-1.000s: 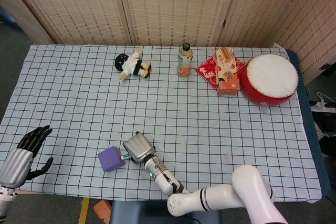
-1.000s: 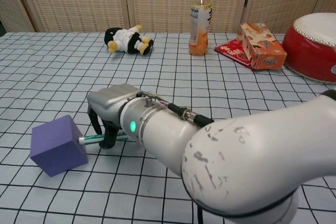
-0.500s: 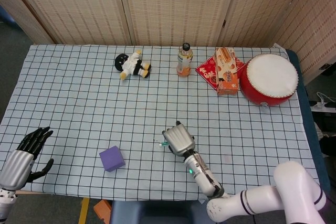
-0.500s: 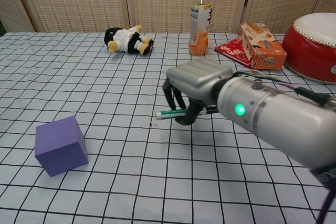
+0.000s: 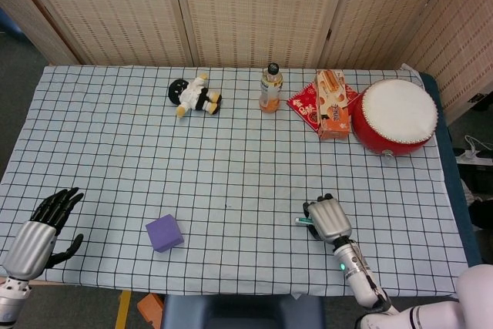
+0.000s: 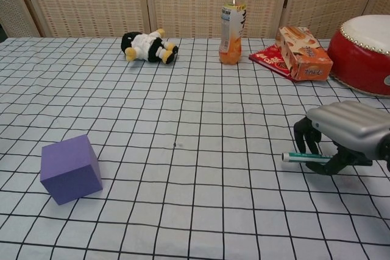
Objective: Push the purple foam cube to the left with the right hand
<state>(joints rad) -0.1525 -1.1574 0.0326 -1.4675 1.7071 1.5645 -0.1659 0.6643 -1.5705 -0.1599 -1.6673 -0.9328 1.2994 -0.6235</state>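
Withdrawn rightward across the table's near edge over the past second, the right hand [image 5: 326, 219] now sits well apart from the purple foam cube [image 5: 164, 233], fingers curled around a green-and-white pen [image 6: 306, 157]. At the near left corner, the left hand [image 5: 40, 231] hovers with fingers spread, holding nothing. The cube rests left of centre near the front edge of the checked tablecloth [image 5: 231, 159]. Along the far edge: a plush doll [image 5: 194, 95], juice bottle [image 5: 270, 88], snack box [image 5: 332, 103] and red drum [image 5: 395, 117].
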